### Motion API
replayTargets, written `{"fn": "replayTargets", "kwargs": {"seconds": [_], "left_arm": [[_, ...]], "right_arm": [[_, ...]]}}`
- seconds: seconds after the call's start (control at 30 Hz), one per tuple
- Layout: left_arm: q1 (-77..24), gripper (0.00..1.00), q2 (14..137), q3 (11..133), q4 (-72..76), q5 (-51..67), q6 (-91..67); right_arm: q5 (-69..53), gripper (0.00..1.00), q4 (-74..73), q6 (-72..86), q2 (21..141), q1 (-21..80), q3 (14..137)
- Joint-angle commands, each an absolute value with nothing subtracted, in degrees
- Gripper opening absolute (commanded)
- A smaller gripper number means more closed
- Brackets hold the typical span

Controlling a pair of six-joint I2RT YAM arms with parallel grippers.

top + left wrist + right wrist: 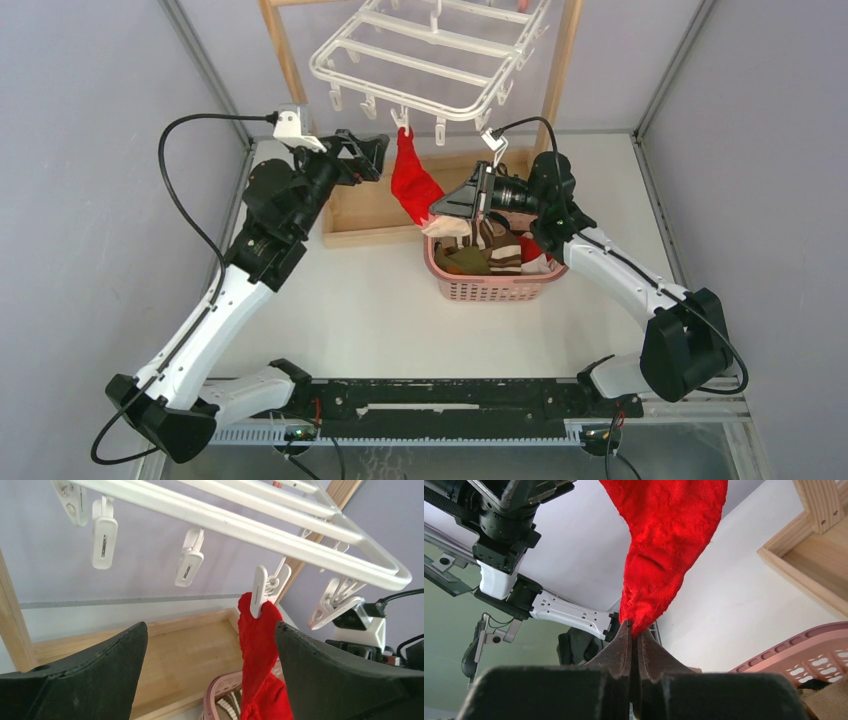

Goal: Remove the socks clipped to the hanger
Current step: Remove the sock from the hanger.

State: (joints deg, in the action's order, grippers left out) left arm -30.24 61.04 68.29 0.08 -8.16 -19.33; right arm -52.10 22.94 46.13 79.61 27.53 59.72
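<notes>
**Sock held at both ends: risk of a tug against a shut clip**

The red sock [669,545] is pinched at its lower tip by the right end effector [631,631], whose fingers are closed on only a thin fold of cloth. Its upper end is held in one clip [261,592] on the near rim of the hanger [420,60]. The left end effector [210,630] is spread wide and holds nothing, and it is aimed towards that clip from just beside it.

Several failures can be foreseen. If the sock is pulled before the clip is pressed open, the hanger (light plastic, hung from a wooden frame) would probably be dragged or set swinging, and the clip would be carried away from the waiting left fingers. The cloth could be stretched, or the small pinch could slip off the tip. If the sock comes free suddenly, it could be dropped beside the basket [500,290] and land on the worktop [380,300].

The sock is bright red with a fuzzy, towelling-like pile. It is drawn slantwise from the clip down towards the basket rather than hanging straight. The neighbouring clips on the near rim are seen to be bare. Other socks [490,255] (striped and tan among them) lie in the basket.
</notes>
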Motion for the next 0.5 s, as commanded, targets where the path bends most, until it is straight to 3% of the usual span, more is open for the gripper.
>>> {"fn": "replayTargets", "kwargs": {"seconds": [0.0,0.47], "left_arm": [[-28.92,1.00,61.28,70.49,5.97,-4.17,-22.66],[-28.92,1.00,62.93,71.62,7.38,-2.88,-23.97]], "right_arm": [[-51.28,0.00,25.07,45.39,79.84,28.20,62.40],[-50.43,0.00,24.75,45.10,80.76,28.73,63.22]]}}
